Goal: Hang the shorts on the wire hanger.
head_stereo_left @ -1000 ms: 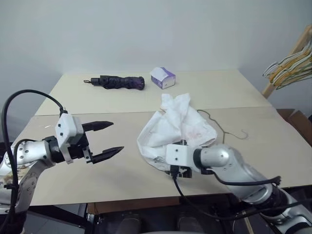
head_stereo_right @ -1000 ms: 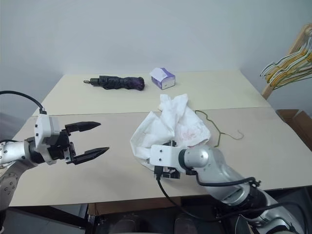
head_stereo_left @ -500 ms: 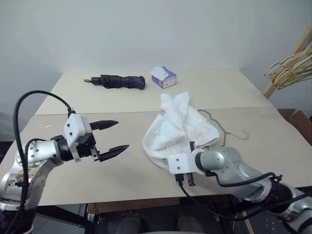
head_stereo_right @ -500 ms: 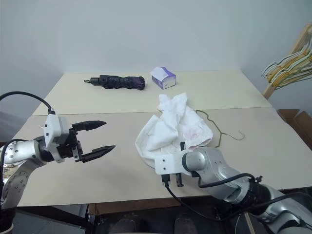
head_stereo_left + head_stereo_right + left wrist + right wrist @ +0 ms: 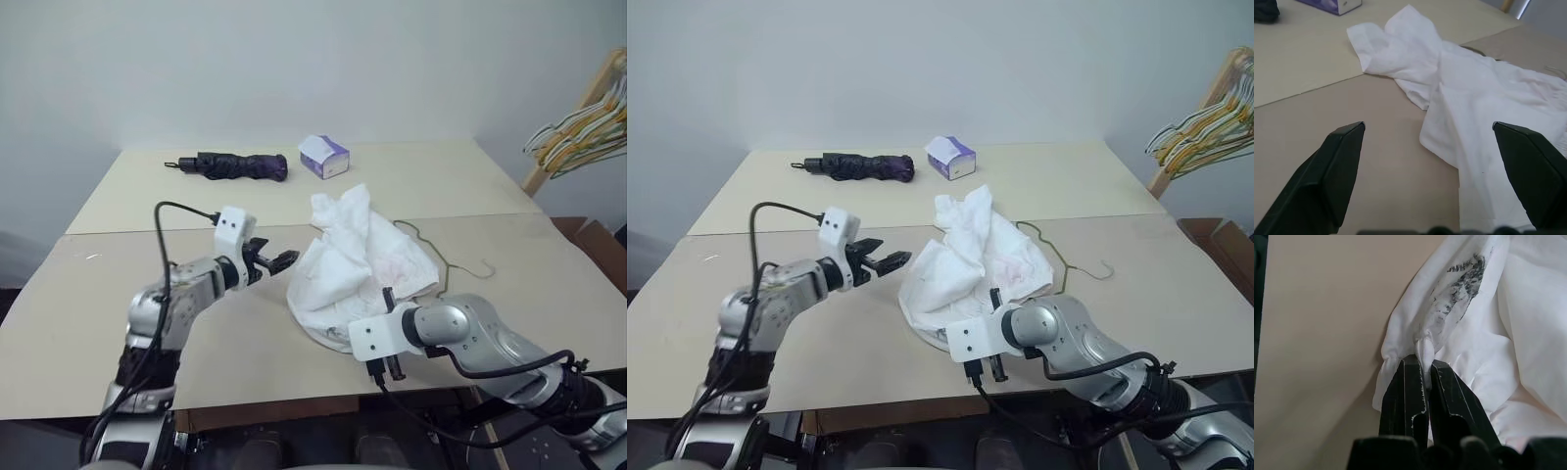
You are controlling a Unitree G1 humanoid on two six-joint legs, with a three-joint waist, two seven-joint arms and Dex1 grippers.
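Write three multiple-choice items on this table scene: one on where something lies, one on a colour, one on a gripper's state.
1. Where does the folded umbrella lie?
A. on the far part of the table, left of the tissue box
B. under the shorts
C. on the floor

2. What colour are the shorts?
A. black
B. white
C. green

3. How does the right gripper stand?
A. wide open above the table
B. shut on the wire hanger
C. shut on the shorts

Answers:
1 A, the umbrella lies near the far edge, with the box to its right.
2 B, the cloth is white with a dark patch.
3 C, the right wrist view shows the black fingers pinching a fold of white fabric.
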